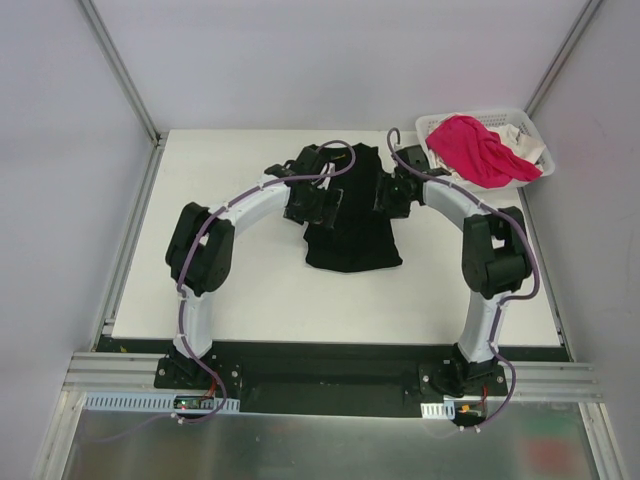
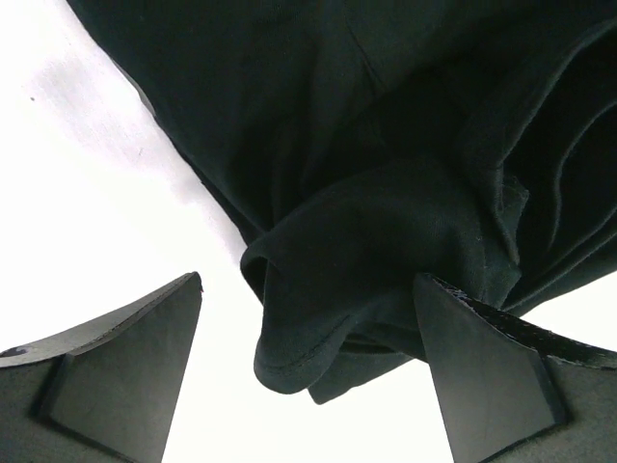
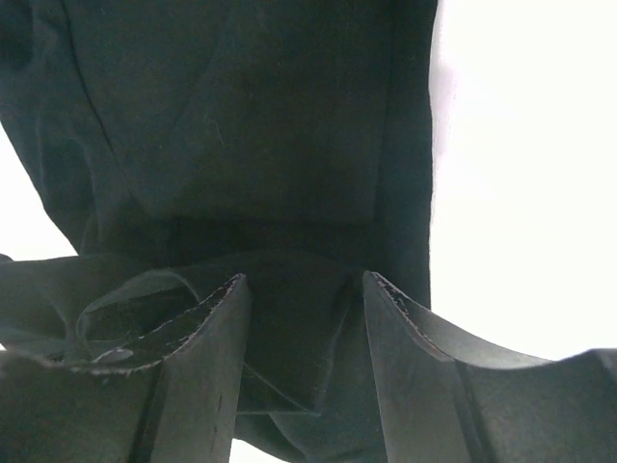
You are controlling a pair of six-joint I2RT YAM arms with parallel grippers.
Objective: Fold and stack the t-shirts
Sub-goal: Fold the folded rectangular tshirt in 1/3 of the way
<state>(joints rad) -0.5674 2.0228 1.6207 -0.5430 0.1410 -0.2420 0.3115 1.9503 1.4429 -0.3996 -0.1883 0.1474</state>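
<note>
Black t-shirt [image 1: 350, 225] lies partly folded at mid-surface [image 1: 260, 290], with the left gripper [image 2: 308, 289] and right gripper [image 3: 306, 280] over its 12 o'clock half, jaws released, while the pink t-shirt [image 1: 478, 145] and white t-shirt [image 1: 527, 152] sit unfolded in the basket [image 1: 520, 118] at 2 o'clock, nothing yet stacked.

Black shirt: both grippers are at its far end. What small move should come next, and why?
Probably raise both grippers straight up. The left gripper and the right gripper stand open, with folds of the black shirt between their fingers, so neither grips it; a sideways move might drag the cloth.
</note>
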